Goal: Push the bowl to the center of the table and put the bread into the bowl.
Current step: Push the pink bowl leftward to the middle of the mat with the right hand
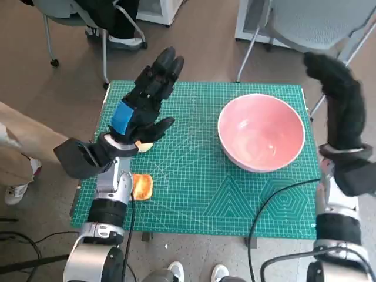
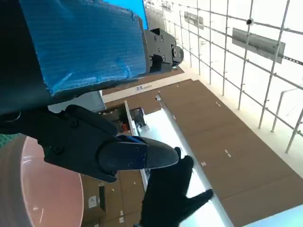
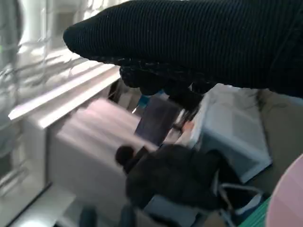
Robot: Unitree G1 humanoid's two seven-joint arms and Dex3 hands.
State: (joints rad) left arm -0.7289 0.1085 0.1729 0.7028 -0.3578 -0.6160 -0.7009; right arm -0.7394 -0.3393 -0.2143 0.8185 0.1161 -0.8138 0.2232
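Table (image 1: 194, 205) surface is covered by a green gridded cutting mat. Toward its right side, near the far edge, sits the wide pink ceramic bowl (image 1: 261, 132), upright with nothing in it. The blue-taped black left hand (image 1: 147, 100) is raised above the mat's left part, fingers stretched out and spread apart, holding nothing. The black-gloved right hand (image 1: 335, 100) is lifted beyond the table's right edge, just beside the bowl without touching it, fingers extended and grasping nothing. The small toasted piece of bread (image 1: 141, 186) lies on the mat near the left forearm, well apart from the bowl.
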